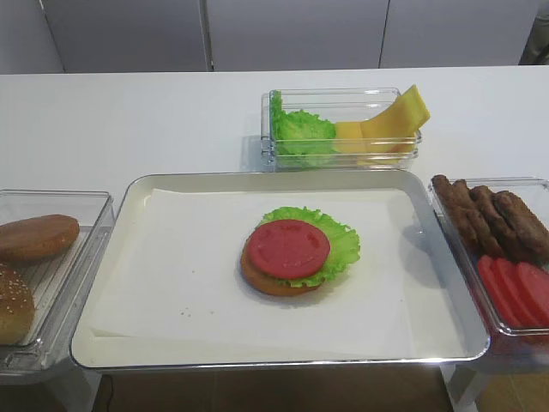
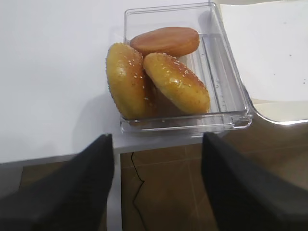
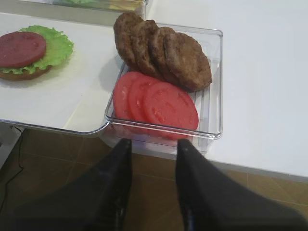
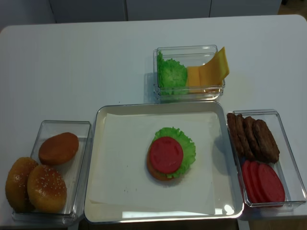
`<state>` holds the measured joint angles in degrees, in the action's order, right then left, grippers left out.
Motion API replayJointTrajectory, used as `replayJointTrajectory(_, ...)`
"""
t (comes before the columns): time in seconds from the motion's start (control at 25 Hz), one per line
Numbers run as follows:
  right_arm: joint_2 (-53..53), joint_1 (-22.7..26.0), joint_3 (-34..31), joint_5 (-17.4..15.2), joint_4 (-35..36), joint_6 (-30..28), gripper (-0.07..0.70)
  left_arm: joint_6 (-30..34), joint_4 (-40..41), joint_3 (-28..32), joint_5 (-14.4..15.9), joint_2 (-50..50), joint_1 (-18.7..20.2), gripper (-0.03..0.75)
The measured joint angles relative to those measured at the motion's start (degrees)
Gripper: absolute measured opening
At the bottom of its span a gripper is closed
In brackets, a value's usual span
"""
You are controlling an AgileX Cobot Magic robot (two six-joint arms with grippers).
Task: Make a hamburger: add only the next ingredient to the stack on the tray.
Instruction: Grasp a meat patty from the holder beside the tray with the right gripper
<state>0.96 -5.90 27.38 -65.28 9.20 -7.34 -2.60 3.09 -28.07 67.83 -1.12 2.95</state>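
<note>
Four round, dark brown, rough meat patties (image 4: 253, 138) lean overlapping on edge in a row across the far half of the clear plastic bin (image 3: 215, 82) right of the silver metal tray (image 4: 94, 158), red tomato slices (image 3: 156, 103) nearer. The right hand (image 3: 154, 147) hovers low before the bin, slightly parted, grasping nothing; the left hand (image 2: 158, 147) gapes, released.

Three bun halves (image 4: 41, 172) held in left clear bin (image 4: 84, 143). Lettuce (image 4: 171, 74) and cheese slices (image 4: 208, 71) stored in far bin (image 4: 189, 49). Tomato slices (image 4: 261, 181) laid in right bin (image 4: 292, 158). White table (image 4: 72, 72) beneath.
</note>
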Motion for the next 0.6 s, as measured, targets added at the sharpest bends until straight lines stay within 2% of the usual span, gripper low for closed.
replayJointTrajectory(0.24,0.0,0.0,0.0,0.0,0.0,0.0,0.207,0.0,0.0,0.0,0.0,0.0,0.0,0.428)
replayJointTrajectory(0.6,0.0,0.0,0.0,0.0,0.0,0.0,0.2,0.0,0.0,0.0,0.0,0.0,0.0,0.428)
